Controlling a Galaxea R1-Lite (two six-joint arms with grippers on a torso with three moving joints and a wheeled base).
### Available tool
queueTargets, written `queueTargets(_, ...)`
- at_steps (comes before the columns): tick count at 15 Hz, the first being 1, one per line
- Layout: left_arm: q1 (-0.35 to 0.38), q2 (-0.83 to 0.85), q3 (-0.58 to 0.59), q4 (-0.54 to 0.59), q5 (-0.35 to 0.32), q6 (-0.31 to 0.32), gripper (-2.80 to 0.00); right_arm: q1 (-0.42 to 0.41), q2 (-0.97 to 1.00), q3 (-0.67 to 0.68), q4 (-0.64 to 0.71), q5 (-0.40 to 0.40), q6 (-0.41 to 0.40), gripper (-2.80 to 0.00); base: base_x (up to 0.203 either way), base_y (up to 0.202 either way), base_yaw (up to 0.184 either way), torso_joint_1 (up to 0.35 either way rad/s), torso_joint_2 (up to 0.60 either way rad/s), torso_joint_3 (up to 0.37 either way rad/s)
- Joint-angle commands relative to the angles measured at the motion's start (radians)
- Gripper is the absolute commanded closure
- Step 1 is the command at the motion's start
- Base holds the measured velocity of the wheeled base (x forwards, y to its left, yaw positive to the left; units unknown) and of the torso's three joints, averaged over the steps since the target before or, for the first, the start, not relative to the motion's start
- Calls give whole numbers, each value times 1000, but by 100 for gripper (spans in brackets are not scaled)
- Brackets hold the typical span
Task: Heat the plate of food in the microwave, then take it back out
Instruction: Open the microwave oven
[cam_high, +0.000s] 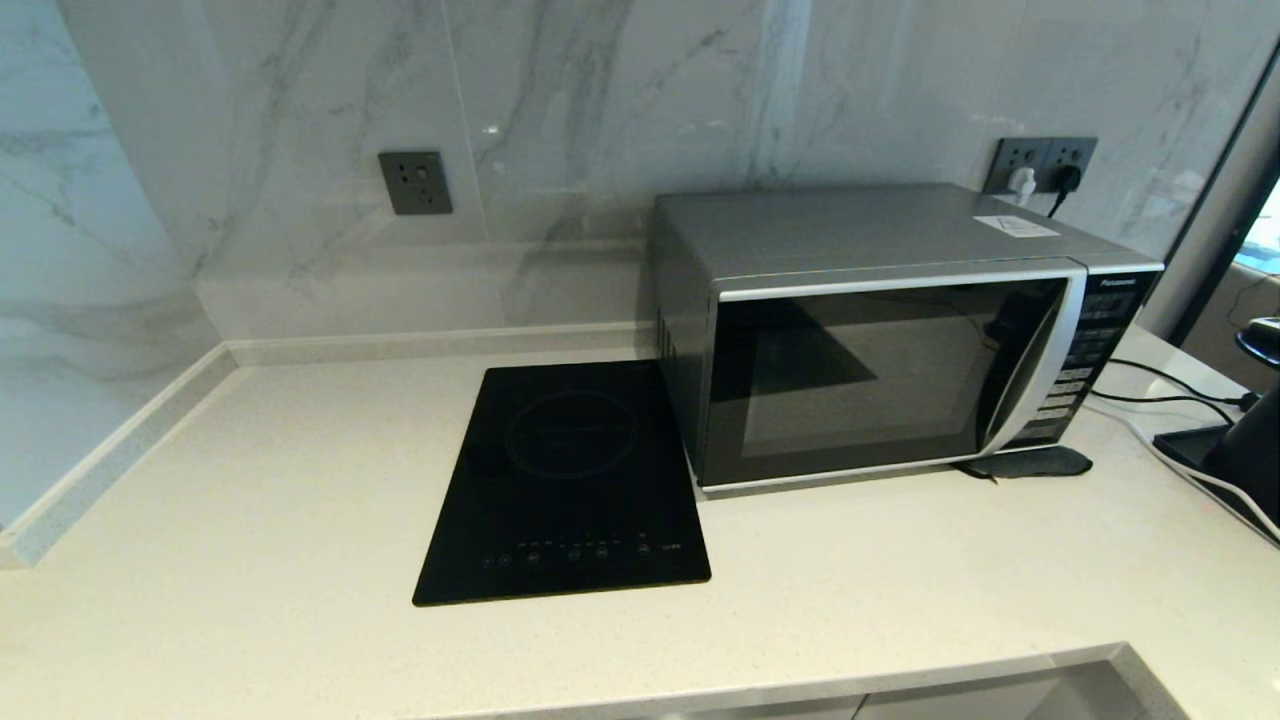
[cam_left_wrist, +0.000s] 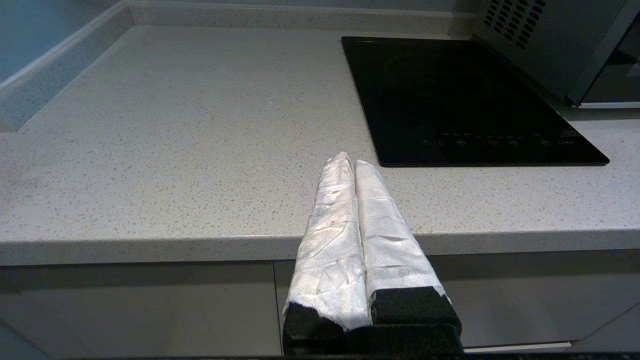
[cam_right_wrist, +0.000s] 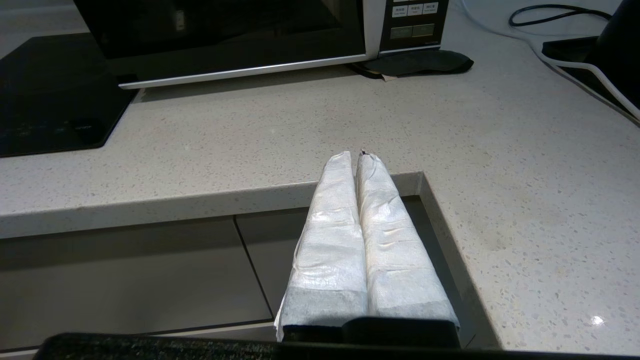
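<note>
The silver-grey microwave stands at the back right of the counter with its dark glass door closed; its button panel faces the front. No plate of food shows in any view. My left gripper hangs at the counter's front edge, left of the cooktop, its white-wrapped fingers pressed together and empty. My right gripper hovers at the front edge by a notch in the counter, shut and empty, well short of the microwave. Neither arm appears in the head view.
A flat black induction cooktop lies left of the microwave. A dark flat pad sticks out under the microwave's right front corner. Black and white cables and a dark device sit at the right. Wall sockets are behind.
</note>
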Motion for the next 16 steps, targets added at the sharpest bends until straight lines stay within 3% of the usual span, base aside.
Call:
queueTargets(1,0,2,0,0,0,-1,0,0,2,2,0,-1,1,0,0,0,0,0,0,0)
queueTargets(16,0,2,0,0,0,-1,0,0,2,2,0,-1,1,0,0,0,0,0,0,0)
